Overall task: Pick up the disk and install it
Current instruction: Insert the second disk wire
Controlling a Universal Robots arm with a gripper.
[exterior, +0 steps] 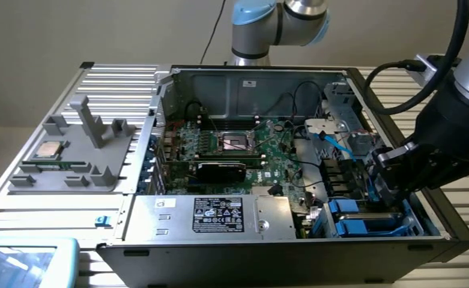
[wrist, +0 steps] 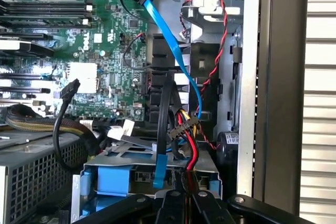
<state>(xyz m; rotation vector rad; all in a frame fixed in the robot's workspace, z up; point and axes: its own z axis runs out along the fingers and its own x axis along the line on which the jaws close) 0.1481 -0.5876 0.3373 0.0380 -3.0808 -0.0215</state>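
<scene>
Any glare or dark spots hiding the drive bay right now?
Exterior view: even light, the drive bay partly shadowed by the gripper. Wrist view: bright, mild glare on the case wall, the blue carrier readable, shadow between the cables.

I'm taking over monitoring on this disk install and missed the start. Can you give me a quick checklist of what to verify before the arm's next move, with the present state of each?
1. Gripper over the drive bay: ok, it hangs just above the blue carriers at the case's corner on the exterior view's right.
2. Fingers shut: ok, they sit pressed together.
3. Disk held in the gripper: no, nothing shows between the fingers.
4. Disk seated in the bay: cannot tell, blue carrier is in the cage, but how deep is hidden.
5. Cables out of the way: not ok, the blue cable and the red-yellow bundle run right above the bay.
</scene>
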